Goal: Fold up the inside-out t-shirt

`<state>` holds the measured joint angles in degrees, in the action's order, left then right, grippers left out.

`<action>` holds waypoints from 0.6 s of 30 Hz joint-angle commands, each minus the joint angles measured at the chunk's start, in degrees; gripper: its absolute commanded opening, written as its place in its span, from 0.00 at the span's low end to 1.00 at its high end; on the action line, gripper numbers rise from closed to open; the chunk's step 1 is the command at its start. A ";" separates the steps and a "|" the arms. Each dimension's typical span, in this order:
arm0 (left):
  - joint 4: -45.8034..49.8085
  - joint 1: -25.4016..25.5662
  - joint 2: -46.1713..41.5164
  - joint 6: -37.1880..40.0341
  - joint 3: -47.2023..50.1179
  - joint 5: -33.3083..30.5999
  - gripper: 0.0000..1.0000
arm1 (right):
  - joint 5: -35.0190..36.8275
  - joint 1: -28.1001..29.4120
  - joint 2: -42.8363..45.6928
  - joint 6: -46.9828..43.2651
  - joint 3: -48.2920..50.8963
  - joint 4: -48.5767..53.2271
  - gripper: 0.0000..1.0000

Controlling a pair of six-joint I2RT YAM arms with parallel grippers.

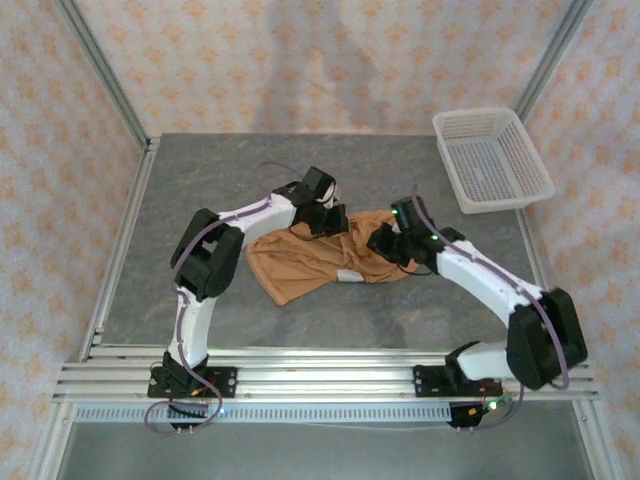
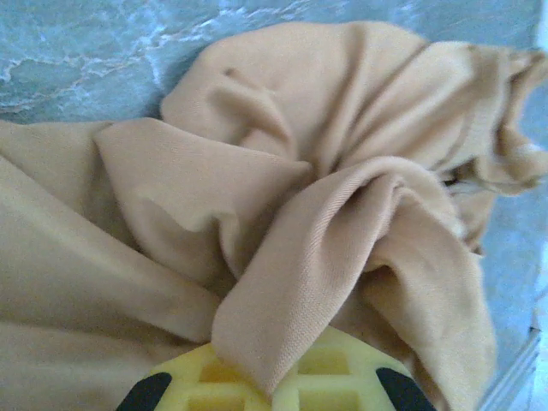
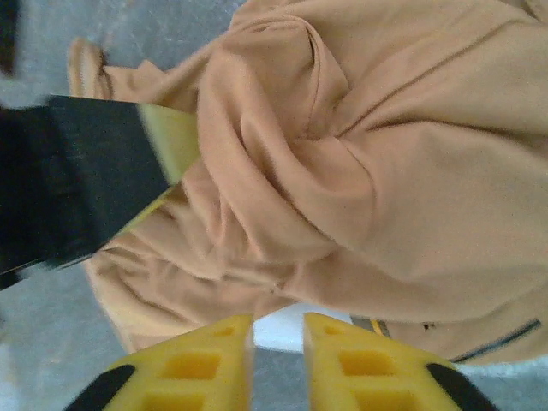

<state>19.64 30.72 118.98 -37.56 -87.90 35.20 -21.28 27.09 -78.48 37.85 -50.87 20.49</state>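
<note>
Top external view: the inside-out t-shirt (image 1: 310, 262) lies bunched mid-frame on the counter (image 1: 400, 320). The left pincer (image 2: 276, 381) is clamped on a raised fold, probably to lift and spread the cloth. The right pincer (image 3: 278, 341) stands slightly apart near the white label (image 1: 350, 275), apparently gripping nothing.

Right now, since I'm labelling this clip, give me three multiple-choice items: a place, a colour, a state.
1. Where is the basket? A far right corner of the table; B near left corner; C the centre.
2. The t-shirt is: A blue; B tan; C green.
3. The left gripper is: A wide open; B shut on the t-shirt; C holding the basket.
1 A: the top view shows it there. 2 B: the cloth is tan in all views. 3 B: its wrist view shows a fold pinched in it.
</note>
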 commanded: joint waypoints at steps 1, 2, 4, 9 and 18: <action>-1.80 -0.30 -4.89 -0.58 0.72 0.35 0.00 | 7.84 2.73 -5.01 1.04 -4.49 -1.39 0.37; -2.03 -0.31 -5.09 -0.80 0.80 0.71 0.00 | 8.24 3.09 -6.58 1.39 -5.17 -1.42 0.42; -2.56 -0.31 -5.08 -1.10 1.27 1.10 0.00 | 8.40 3.32 -9.07 2.47 -5.55 -2.87 0.46; -3.99 -0.29 -5.63 -1.63 3.05 1.63 0.00 | 13.10 3.02 -12.42 6.62 -5.59 -5.73 0.37; -0.61 -0.48 -6.60 0.86 1.94 -0.36 0.00 | 14.39 -4.88 5.59 2.67 -3.59 6.58 0.00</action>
<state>17.47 30.70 114.67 -37.60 -85.03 35.57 -10.63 25.93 -83.46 43.09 -55.18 21.06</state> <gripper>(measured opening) 0.059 0.043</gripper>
